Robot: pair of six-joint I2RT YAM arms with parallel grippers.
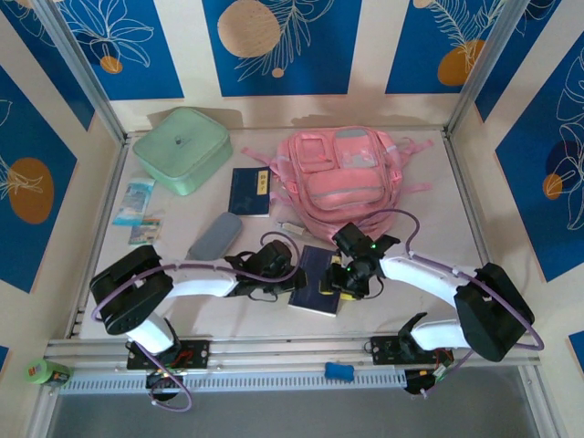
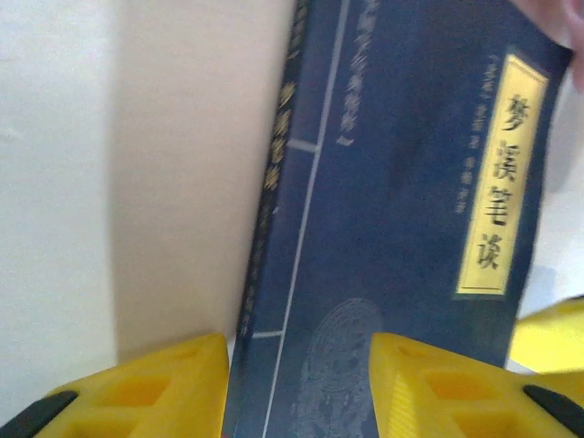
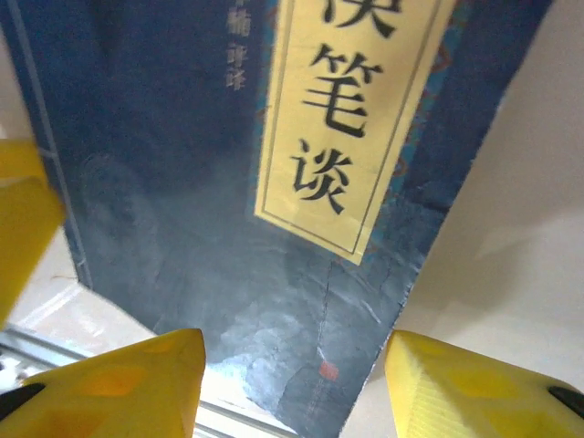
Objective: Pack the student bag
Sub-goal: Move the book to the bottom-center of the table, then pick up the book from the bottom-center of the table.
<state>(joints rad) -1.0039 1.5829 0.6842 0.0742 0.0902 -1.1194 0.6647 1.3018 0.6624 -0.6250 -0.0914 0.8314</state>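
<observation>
Top camera overlooks the white table [image 1: 447,228] from its near edge. Wrist cameras face the dark blue paperback book [image 1: 315,283] [image 2: 392,228] [image 3: 182,164] closely; all share it.

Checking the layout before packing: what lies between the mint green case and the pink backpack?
A dark blue book lies flat there, between the mint green case and the pink backpack, in the top external view.

Robot lab cell: white tabletop [image 1: 456,210] boxed by aluminium posts [image 1: 87,68] and blue-and-cream leaf-print panels [image 1: 274,46] from 9 through 12 to 3 o'clock; slotted metal rail [image 1: 274,351] carrying two bolted arm bases [image 1: 169,351] at 6 o'clock.
</observation>
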